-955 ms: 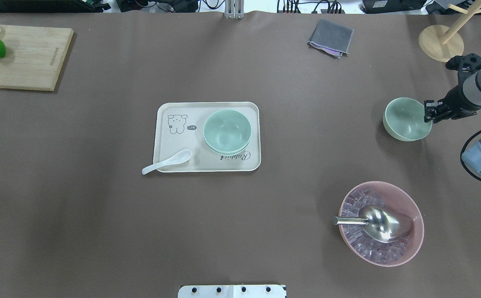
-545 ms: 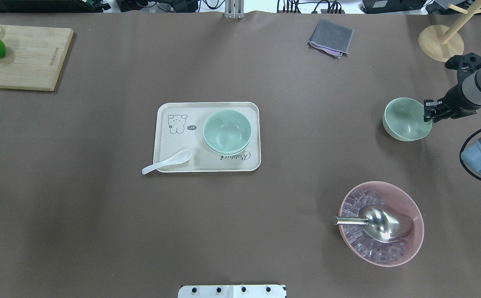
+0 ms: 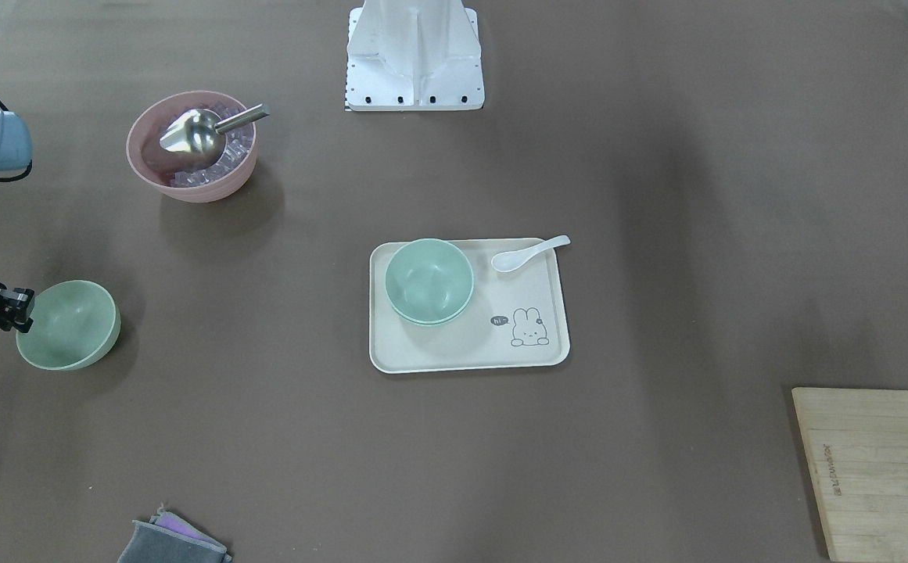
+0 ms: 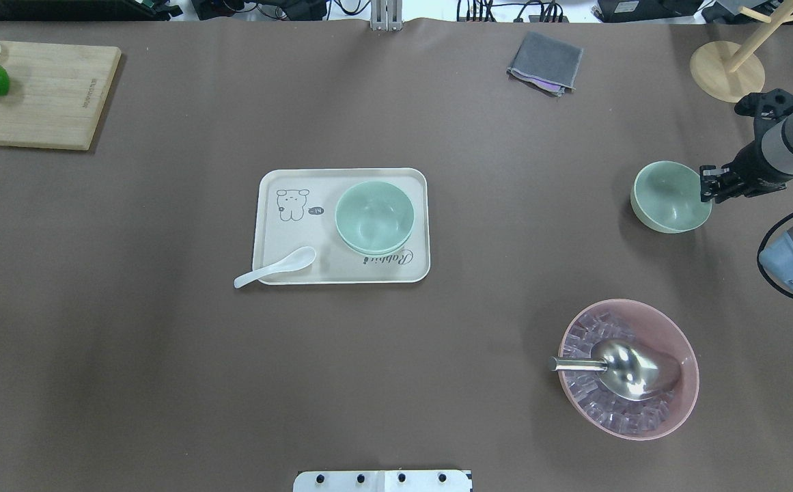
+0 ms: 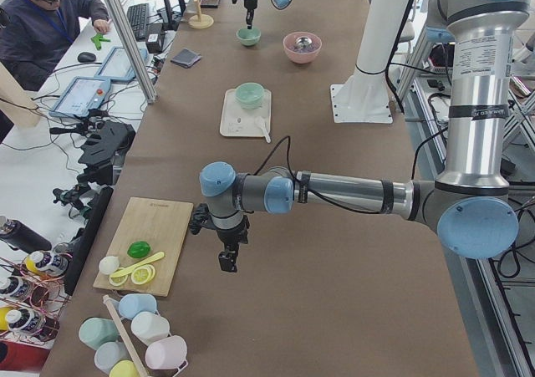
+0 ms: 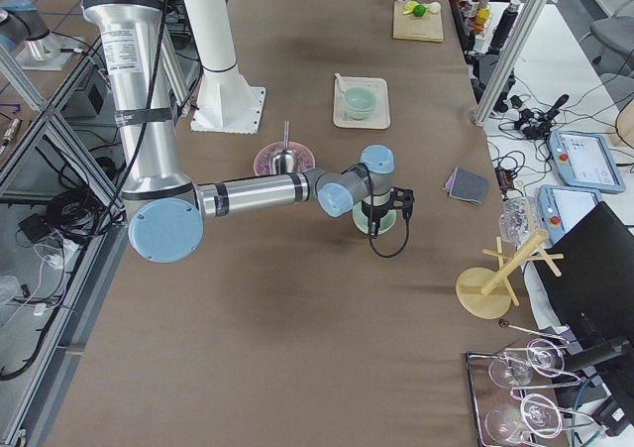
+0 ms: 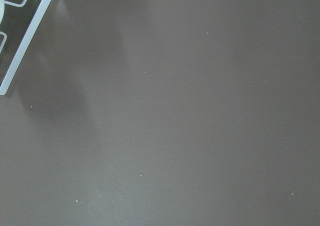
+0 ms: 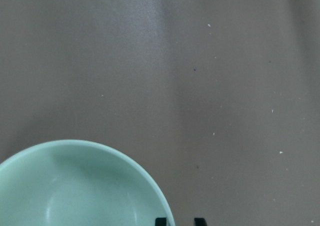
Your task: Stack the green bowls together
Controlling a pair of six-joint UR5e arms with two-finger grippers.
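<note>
Two green bowls (image 4: 374, 217) sit nested on a cream tray (image 4: 341, 271) mid-table; they also show in the front-facing view (image 3: 429, 281). A third green bowl (image 4: 669, 198) stands alone on the table at the right. My right gripper (image 4: 707, 190) is at that bowl's right rim. In the right wrist view the bowl (image 8: 75, 186) fills the lower left and the two fingertips (image 8: 160, 221) straddle its rim with a gap, open. My left gripper (image 5: 227, 260) shows only in the exterior left view, well above bare table near the cutting board; I cannot tell if it is open.
A pink bowl (image 4: 683, 403) with ice and a metal scoop stands near the front right. A white spoon (image 4: 276, 266) lies on the tray's corner. A grey cloth (image 4: 545, 61), a wooden stand (image 4: 720, 68) and a cutting board (image 4: 41, 96) with fruit line the far side.
My right arm's forearm has not visibly moved. The gripper stays at the lone bowl's rim and the bowl has not visibly moved.
</note>
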